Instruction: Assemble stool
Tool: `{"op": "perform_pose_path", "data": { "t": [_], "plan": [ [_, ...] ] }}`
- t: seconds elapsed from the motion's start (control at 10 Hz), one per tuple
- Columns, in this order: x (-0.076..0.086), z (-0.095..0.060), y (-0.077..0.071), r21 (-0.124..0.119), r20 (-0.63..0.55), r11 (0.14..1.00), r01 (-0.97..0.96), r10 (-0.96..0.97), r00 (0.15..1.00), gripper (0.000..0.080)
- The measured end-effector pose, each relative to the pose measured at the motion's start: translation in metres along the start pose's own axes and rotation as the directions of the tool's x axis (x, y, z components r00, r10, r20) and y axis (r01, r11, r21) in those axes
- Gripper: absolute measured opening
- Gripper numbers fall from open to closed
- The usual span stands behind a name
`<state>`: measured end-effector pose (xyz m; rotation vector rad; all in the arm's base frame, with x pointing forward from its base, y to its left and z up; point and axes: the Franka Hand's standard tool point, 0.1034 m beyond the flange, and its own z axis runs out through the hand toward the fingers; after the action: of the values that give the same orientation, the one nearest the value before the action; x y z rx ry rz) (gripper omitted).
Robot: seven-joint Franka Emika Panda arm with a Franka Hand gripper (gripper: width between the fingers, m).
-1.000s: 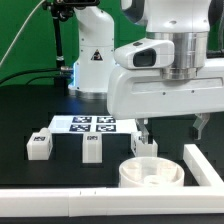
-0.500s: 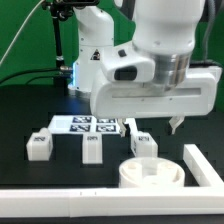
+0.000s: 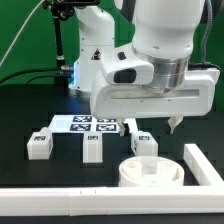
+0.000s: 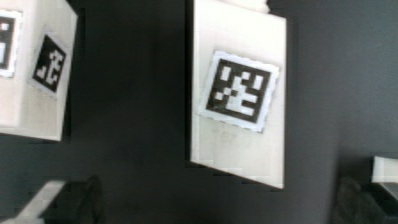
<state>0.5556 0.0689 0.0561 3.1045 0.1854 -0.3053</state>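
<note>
The white round seat (image 3: 150,172) lies at the front of the black table. Three small white legs with marker tags stand behind it: one (image 3: 39,145) at the exterior view's left, one (image 3: 92,148) in the middle, one (image 3: 145,143) just behind the seat. My gripper (image 3: 152,126) hangs above that last leg, open and empty, with one fingertip (image 3: 128,125) on each side. In the wrist view a tagged leg (image 4: 240,95) lies ahead of my gripper (image 4: 217,205), with a second leg (image 4: 36,70) beside it. Dark fingertips (image 4: 63,200) show at the frame's edge, touching nothing.
The marker board (image 3: 90,124) lies flat behind the legs. A long white border rail (image 3: 60,205) runs along the front edge and turns up the exterior view's right side (image 3: 203,165). The robot base (image 3: 90,60) stands at the back.
My gripper has shifted toward the exterior view's left and turned at the wrist since a second ago. It has hardly moved in the last half second. The parts have not moved.
</note>
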Motion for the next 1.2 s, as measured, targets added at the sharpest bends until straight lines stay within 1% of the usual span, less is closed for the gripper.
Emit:
{"op": "perform_pose_path", "data": {
  "t": [0.4,0.5,0.6,0.7,0.8,0.9,1.0,1.1,1.2],
  "plan": [
    [0.0,0.0,0.0,0.0,0.0,1.0,0.0,0.0,1.0,0.0648],
    [-0.023,0.007,0.001,0.0,0.13,1.0,-0.006,0.006,0.991,0.0648],
    [-0.017,0.002,0.0,0.023,0.161,0.999,-0.032,0.028,0.987,0.0648],
    [-0.017,-0.002,0.001,0.026,0.236,0.999,-0.04,0.032,0.971,0.0648],
    [-0.018,-0.004,0.0,0.033,0.375,0.998,-0.049,0.033,0.926,0.0648],
    [-0.01,-0.006,0.002,0.034,0.454,0.998,-0.051,0.03,0.891,0.0648],
    [-0.009,-0.006,0.003,0.033,0.528,0.998,-0.05,0.025,0.849,0.0648],
    [-0.012,-0.002,0.002,0.033,0.593,0.998,-0.049,0.02,0.805,0.0648],
    [-0.014,0.0,0.003,0.033,0.62,0.998,-0.049,0.018,0.785,0.0648]
  ]
}}
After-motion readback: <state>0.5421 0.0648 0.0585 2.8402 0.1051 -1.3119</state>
